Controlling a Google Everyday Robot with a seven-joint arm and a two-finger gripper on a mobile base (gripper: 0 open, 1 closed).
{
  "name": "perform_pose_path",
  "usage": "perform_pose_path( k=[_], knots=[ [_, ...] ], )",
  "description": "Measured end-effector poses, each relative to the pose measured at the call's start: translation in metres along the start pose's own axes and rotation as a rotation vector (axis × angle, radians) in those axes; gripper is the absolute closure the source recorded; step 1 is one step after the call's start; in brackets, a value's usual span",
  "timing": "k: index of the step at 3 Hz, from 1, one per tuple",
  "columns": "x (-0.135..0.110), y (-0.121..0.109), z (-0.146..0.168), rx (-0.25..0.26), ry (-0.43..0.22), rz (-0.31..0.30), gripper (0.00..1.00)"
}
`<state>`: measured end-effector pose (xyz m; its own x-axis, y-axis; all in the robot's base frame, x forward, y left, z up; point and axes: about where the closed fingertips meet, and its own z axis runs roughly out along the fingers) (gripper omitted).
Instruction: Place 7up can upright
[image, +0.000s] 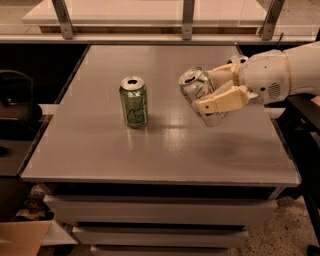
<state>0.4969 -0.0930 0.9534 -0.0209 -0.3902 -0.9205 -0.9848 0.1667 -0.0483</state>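
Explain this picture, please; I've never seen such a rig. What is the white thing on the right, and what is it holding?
The white shape on the right is a robot's arm. It ends in a two-finger gripper, shut on the 7up can, which it holds tilted above the grey table, not touching it. A green can stands upright on the table further left, apart from both. This is the only camera view; it looks down on the table from the front.

Matt cream plastic gripper (206, 92), over the satin-smooth table (150, 150), clasps the shiny metal 7up can (195, 88); glossy green can (133, 102) to its left.
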Motion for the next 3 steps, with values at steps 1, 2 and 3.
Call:
perform_pose_path(
  k=[1, 2, 3],
  knots=[
    [0.0, 0.001, 0.015, -0.059, -0.121, -0.037, 1.0],
    [0.005, 0.002, 0.028, -0.089, -0.234, -0.059, 1.0],
    [0.008, 0.004, 0.036, -0.097, -0.319, -0.075, 1.0]
  ],
)
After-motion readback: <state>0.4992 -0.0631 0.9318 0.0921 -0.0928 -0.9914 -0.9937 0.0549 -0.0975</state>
